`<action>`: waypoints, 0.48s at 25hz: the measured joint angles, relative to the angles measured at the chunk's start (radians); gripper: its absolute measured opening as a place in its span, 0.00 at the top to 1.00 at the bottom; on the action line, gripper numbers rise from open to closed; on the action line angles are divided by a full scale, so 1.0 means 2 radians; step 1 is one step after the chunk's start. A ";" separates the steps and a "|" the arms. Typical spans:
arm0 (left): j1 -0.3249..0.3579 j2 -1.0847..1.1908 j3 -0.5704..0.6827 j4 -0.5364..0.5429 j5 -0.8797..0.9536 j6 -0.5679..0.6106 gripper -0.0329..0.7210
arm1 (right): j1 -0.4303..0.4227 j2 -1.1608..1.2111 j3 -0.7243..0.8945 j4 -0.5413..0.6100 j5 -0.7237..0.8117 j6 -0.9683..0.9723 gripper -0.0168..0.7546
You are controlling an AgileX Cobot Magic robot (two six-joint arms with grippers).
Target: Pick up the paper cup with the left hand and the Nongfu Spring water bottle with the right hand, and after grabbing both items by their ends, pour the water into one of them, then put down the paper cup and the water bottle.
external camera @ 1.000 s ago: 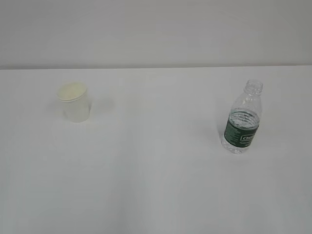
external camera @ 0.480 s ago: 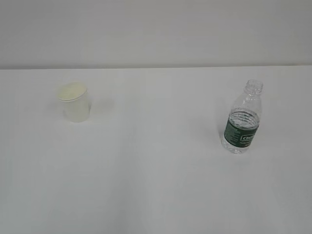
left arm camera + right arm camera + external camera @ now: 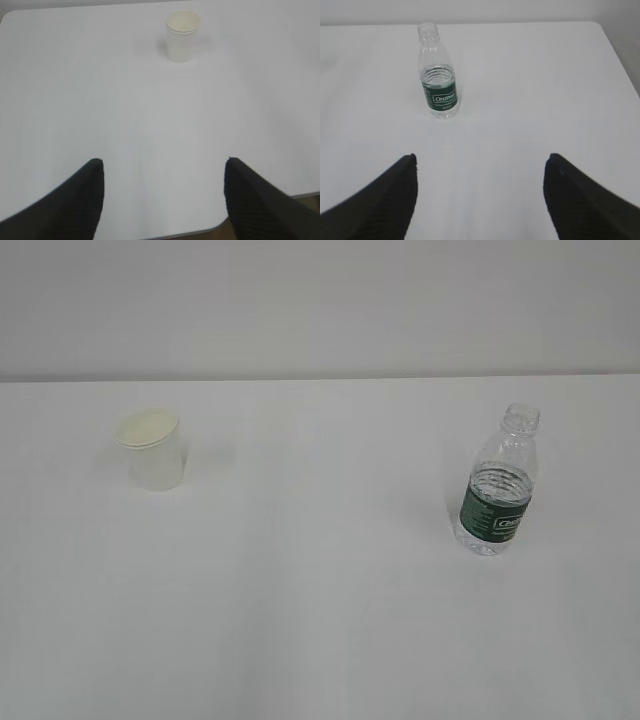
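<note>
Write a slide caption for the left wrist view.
Open left gripper faces an upright paper cup across the white table.

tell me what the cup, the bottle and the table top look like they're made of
Cup: likely paper, matte white, with a rolled rim and cream inside.
Bottle: clear plastic by the look, glossy and ribbed, see-through, with a dark green printed label band.
Table top: smooth, matte white surface; whether laminate or painted board cannot be told.

You see only fingers of your robot: the left gripper (image 3: pixel 163 192) shows two matte black, finely ribbed fingers (image 3: pixel 75 202) tapering to rounded tips. The right gripper (image 3: pixel 480 192) matches (same black ribbed fingers (image 3: pixel 582 200)).
</note>
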 joint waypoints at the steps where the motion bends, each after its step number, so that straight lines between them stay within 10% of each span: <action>1: 0.000 0.000 0.000 0.000 0.000 0.000 0.25 | 0.000 0.000 -0.001 0.000 -0.001 0.000 0.22; 12: 0.000 0.057 -0.020 0.000 -0.039 0.000 0.25 | 0.000 0.011 -0.001 0.002 -0.042 0.000 0.22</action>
